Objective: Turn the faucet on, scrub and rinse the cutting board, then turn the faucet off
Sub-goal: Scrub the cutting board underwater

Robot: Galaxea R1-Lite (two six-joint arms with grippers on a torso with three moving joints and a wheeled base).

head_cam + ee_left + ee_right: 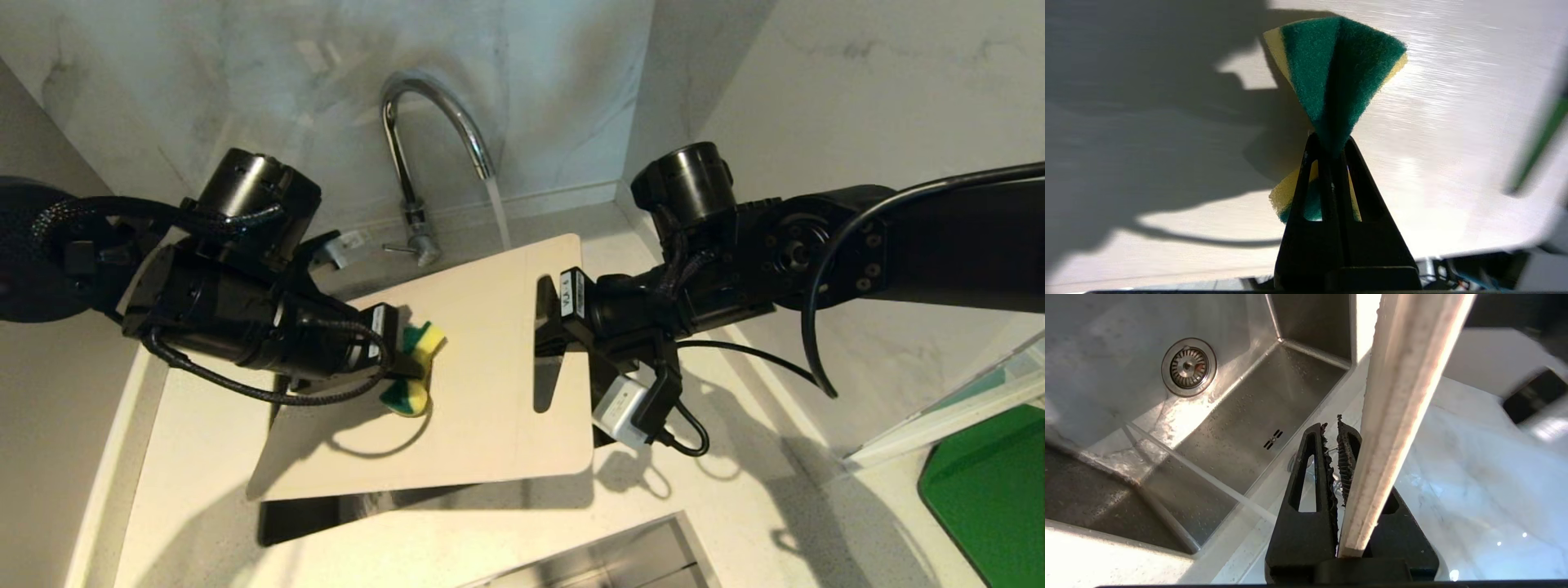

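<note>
Clearest piece of printed matter found: a small white label (574, 296) on the black wrist housing of the right arm, just behind the jaws that clamp the edge of the cutting board (457, 367). It carries a few dark characters running along its length, too small to make out; no letter or digit can be confirmed. A pale tag-like patch (353, 242) near the left arm's wrist shows no readable marks either. No brand, number or sign is readable on the faucet (433, 155), the board, or anything in either wrist view.
</note>
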